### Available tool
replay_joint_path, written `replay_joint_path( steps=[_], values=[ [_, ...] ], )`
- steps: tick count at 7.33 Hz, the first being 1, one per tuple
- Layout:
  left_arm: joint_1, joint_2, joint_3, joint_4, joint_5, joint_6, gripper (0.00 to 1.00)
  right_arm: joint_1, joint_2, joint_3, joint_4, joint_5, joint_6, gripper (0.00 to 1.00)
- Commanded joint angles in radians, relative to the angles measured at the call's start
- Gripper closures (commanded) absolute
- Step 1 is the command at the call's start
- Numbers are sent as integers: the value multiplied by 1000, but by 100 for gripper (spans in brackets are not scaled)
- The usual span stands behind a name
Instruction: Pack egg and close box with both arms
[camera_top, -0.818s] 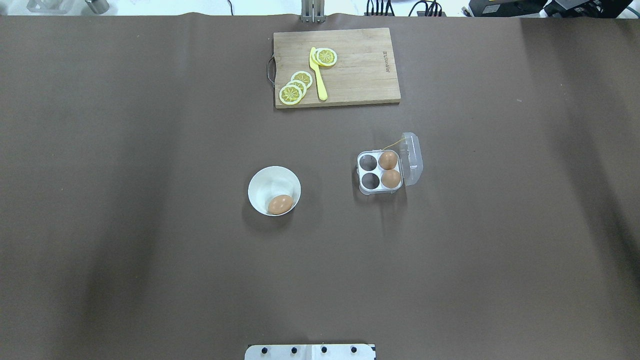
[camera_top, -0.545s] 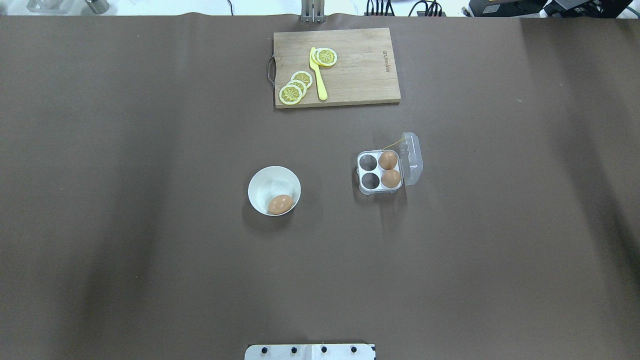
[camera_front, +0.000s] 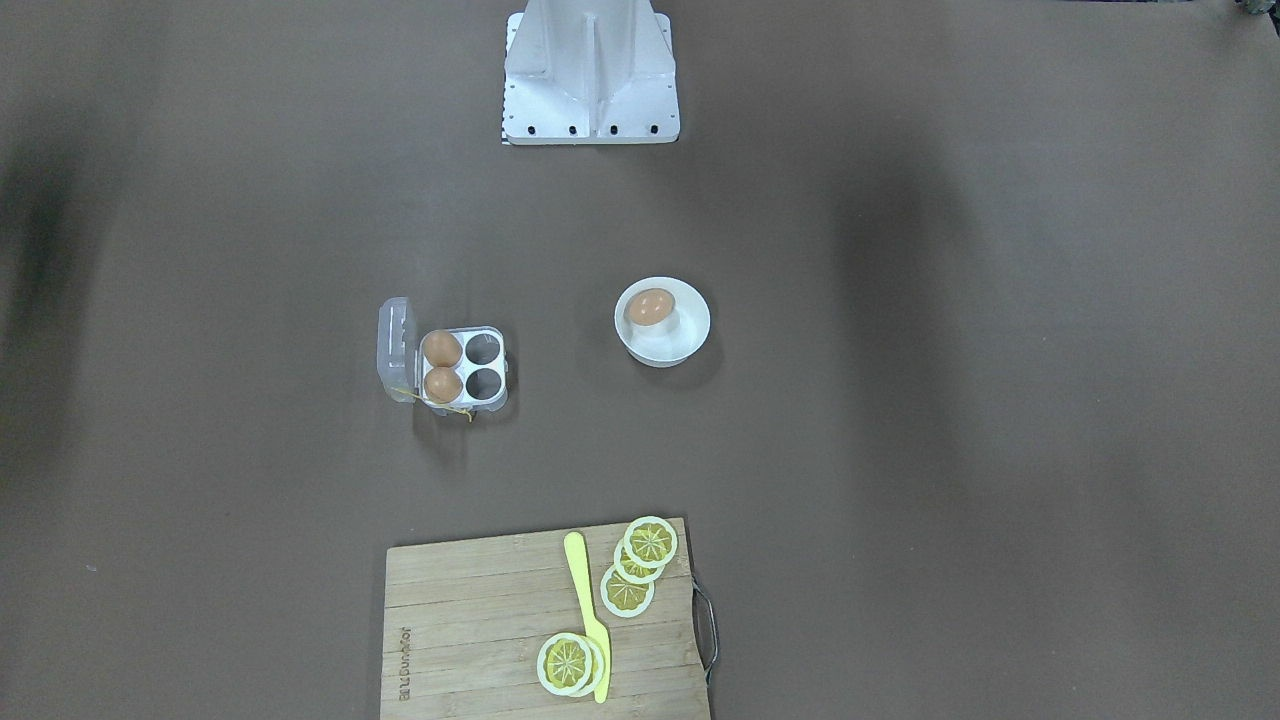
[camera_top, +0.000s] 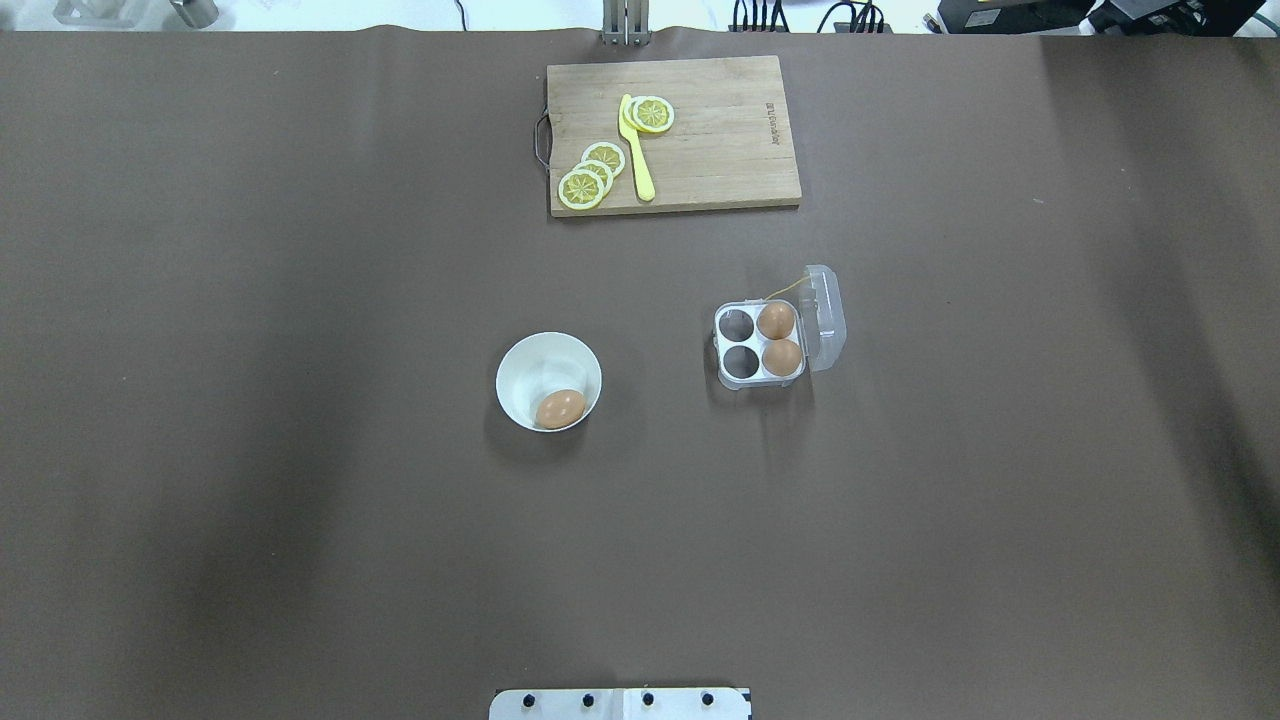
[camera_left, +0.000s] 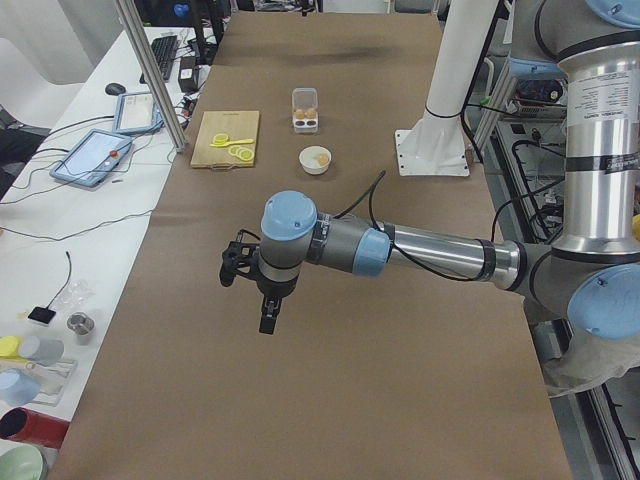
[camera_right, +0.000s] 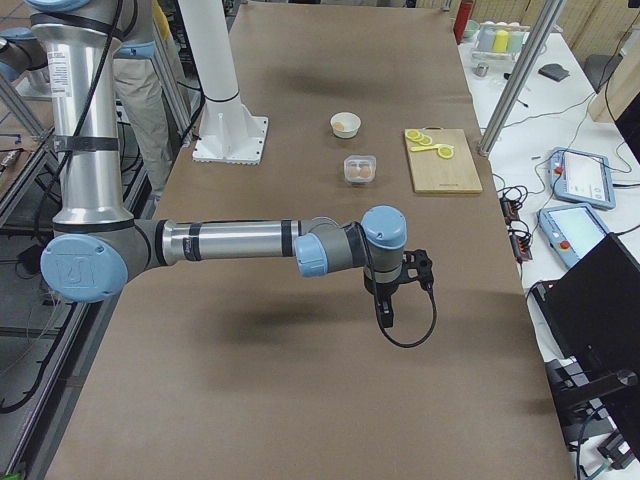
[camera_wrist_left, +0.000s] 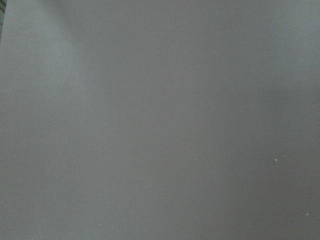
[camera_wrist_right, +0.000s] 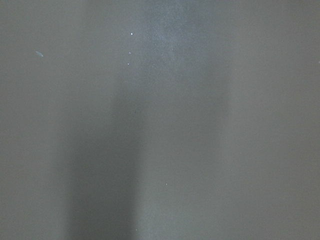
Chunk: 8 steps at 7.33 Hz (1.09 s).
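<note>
The egg (camera_top: 560, 408) lies in a round white bowl (camera_top: 520, 352) near the table's middle; it also shows in the front view (camera_front: 650, 306). The box (camera_top: 760, 341) stands to the bowl's right with its clear lid (camera_top: 826, 315) open. Two other brown eggs fill its two cells by the lid, and the two cells toward the bowl are empty. The left gripper (camera_left: 268, 322) hangs over bare table far from both, seen only in the left side view. The right gripper (camera_right: 386, 318) does the same in the right side view. I cannot tell whether either is open or shut.
A wooden cutting board (camera_top: 720, 150) with lemon slices (camera_top: 582, 188) and a yellow knife (camera_top: 636, 150) lies at the far edge, beyond the box. The robot's white base plate (camera_top: 620, 704) is at the near edge. Both wrist views show only brown table cover.
</note>
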Motion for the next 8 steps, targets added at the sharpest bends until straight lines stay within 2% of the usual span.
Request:
replay_joint_path(
  steps=[1,4,8],
  values=[
    [55,-55,-27,-1,-6,182,2,-1,-7,-1,0,8,1,0],
    [259,-230,-41,7,-8,173,2,-14,-21,1,-2,10,1,0],
    [549,-483,5,38,0,-67,2,-23,-38,1,-2,11,1,0]
  ],
)
